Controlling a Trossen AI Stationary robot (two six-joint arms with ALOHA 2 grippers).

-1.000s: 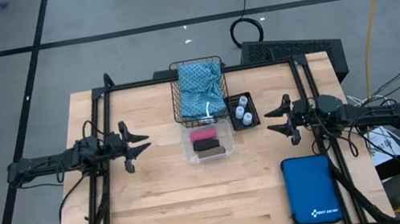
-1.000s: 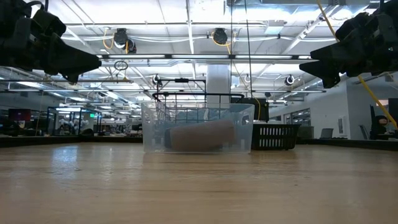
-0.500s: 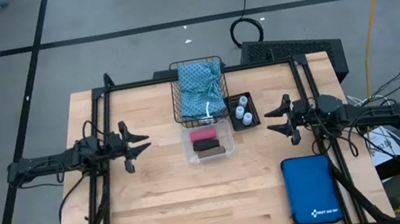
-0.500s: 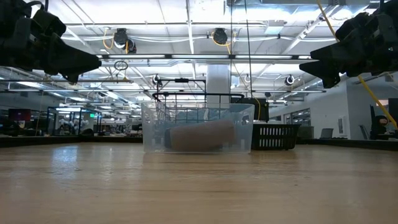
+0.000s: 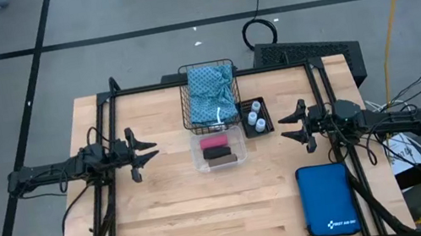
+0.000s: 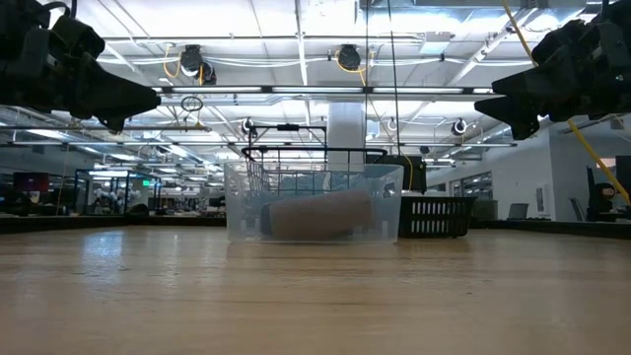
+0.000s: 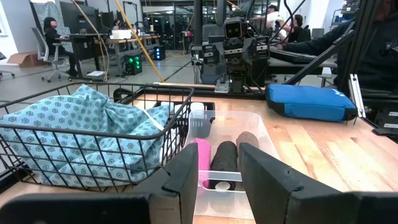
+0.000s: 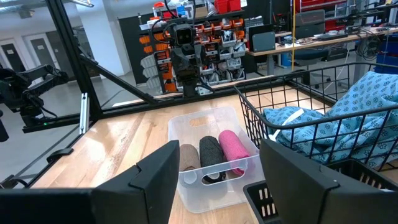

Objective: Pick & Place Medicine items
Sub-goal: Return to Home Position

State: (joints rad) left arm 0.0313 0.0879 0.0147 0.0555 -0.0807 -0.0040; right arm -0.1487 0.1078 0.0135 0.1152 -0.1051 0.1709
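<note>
Two empty claws, left claw [image 5: 147,150] and right claw [image 5: 287,126], spread open above the desk [image 5: 167,219]; we'd pinch that soft cloth [image 5: 211,92] at a bunched fold.

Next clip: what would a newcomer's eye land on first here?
In the high view, the teal patterned cloth heaped in the wire basket at the table's upper middle stands out first. The clear tub of rolls sits beside it, and the blue zip case lies at the lower right. The left gripper and right gripper hang open on either side, holding nothing.
</note>
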